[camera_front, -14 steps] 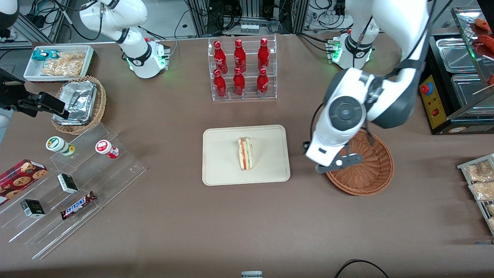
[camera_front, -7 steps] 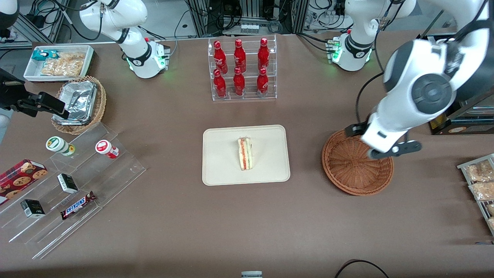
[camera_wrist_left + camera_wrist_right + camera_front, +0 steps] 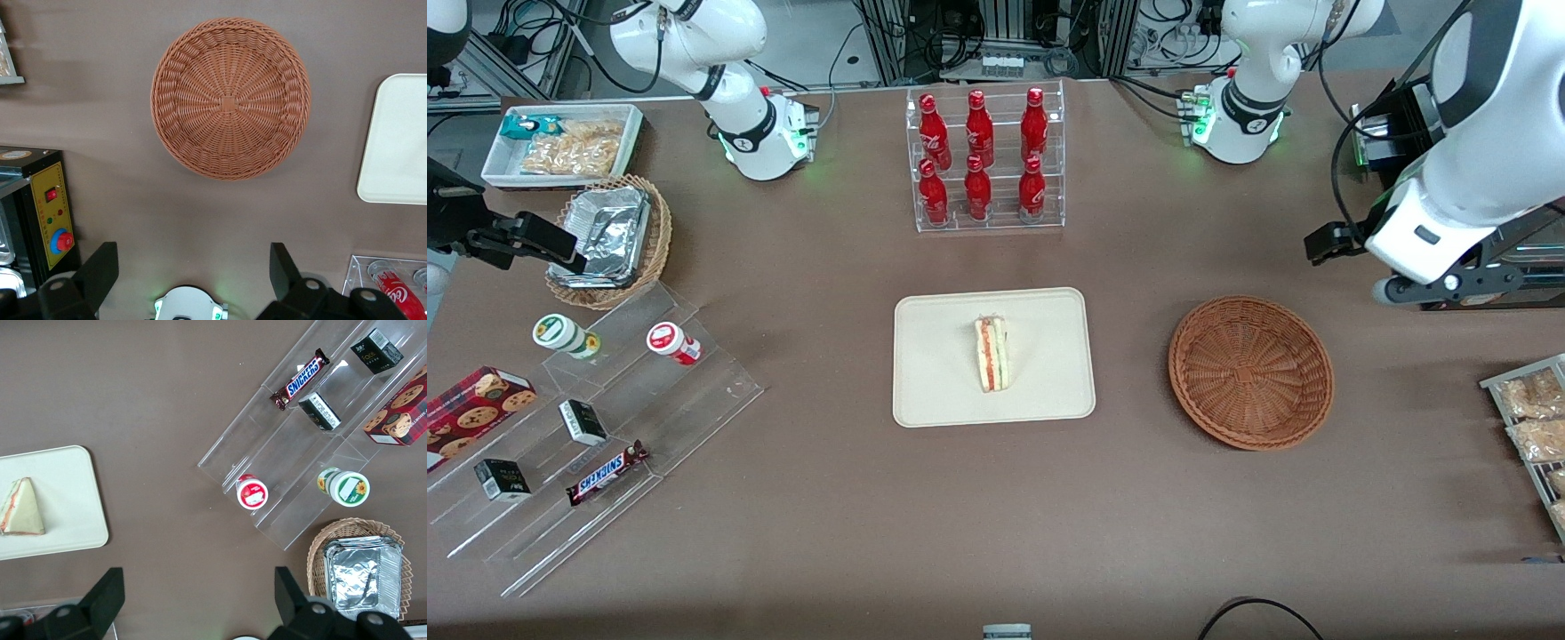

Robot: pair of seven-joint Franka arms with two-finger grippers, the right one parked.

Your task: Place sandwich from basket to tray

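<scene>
On the tray (image 3: 934,391) sits the sandwich (image 3: 992,354), dead centre | basket (image 3: 1251,371) empty at tray's 3 o'clock | gripper (image 3: 1414,267) up at basket's 1 o'clock, jaws spread, holding nothing | looks done, next is just parking the arm
</scene>
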